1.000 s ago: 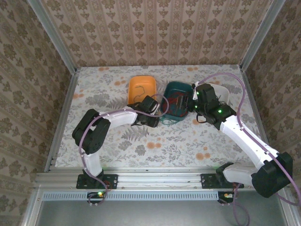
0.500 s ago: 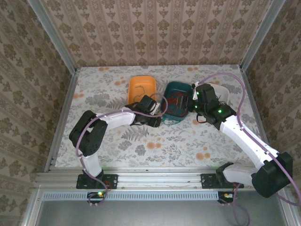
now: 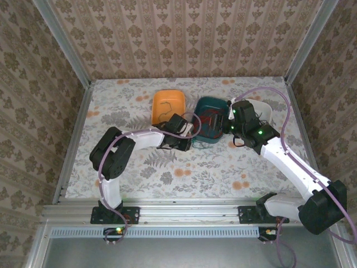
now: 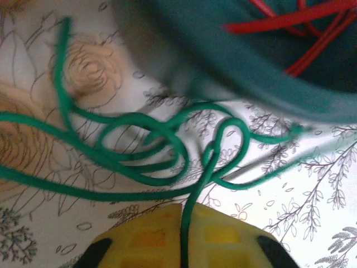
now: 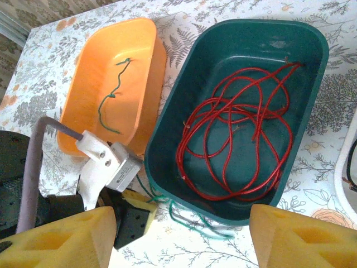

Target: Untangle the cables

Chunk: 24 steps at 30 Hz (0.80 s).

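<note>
The left pincer (image 3: 183, 144) is sitting low on the counter (image 3: 184, 173) at the 7 o'clock corner of the teal tray (image 5: 245, 33). Its yellow pads (image 4: 215, 237) are pressing together on a strand of the green cable (image 4: 145, 145) — the rest of that cable is lying in loose, overlapping loops on the counter, just beside the tray's near wall. The right pincer (image 3: 233, 118) is hovering over the teal tray's 3 o'clock rim, spread wide and holding nothing. The red cable (image 5: 234, 151) is lying coiled inside the teal tray, covering most of its floor. At the teal tray's 9 o'clock the orange tray (image 5: 139, 44) is sitting close alongside, holding a short green piece (image 5: 114, 95). At 3 o'clock the white tray (image 5: 341, 162) is showing a bit of black cable (image 5: 352, 167) — too little to say how it is lying.
</note>
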{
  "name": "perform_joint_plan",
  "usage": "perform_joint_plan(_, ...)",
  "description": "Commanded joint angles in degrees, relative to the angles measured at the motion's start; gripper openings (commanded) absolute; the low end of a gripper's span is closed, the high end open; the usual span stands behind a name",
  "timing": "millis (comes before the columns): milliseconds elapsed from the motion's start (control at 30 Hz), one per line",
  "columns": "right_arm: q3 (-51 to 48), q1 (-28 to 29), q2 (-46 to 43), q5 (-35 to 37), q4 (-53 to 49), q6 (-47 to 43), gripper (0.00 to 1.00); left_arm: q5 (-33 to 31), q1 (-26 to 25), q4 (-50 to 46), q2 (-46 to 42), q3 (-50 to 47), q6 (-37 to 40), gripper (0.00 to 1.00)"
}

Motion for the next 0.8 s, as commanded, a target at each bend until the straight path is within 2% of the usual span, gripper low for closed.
perform_joint_plan(0,-1.4,-0.1,-1.1,-1.3,-1.6,-1.7,0.66,1.8,-0.5,0.4,-0.9,0.0,0.2,0.0)
perform_joint_plan(233,-3.1,0.5,3.4,-13.1,-2.6,-4.5,0.64,5.3,-0.2,3.1,-13.8,-9.7,3.1,0.0)
perform_joint_plan(433,-3.0,3.7,10.5,-18.7,-2.0,-6.7,0.63,9.7,0.6,6.7,-23.0,-17.0,3.0,0.0)
perform_joint_plan(767,-2.7,4.9,19.4,-18.9,0.9,-7.2,0.57,11.0,2.3,9.9,-25.2,-17.4,1.6,0.0)
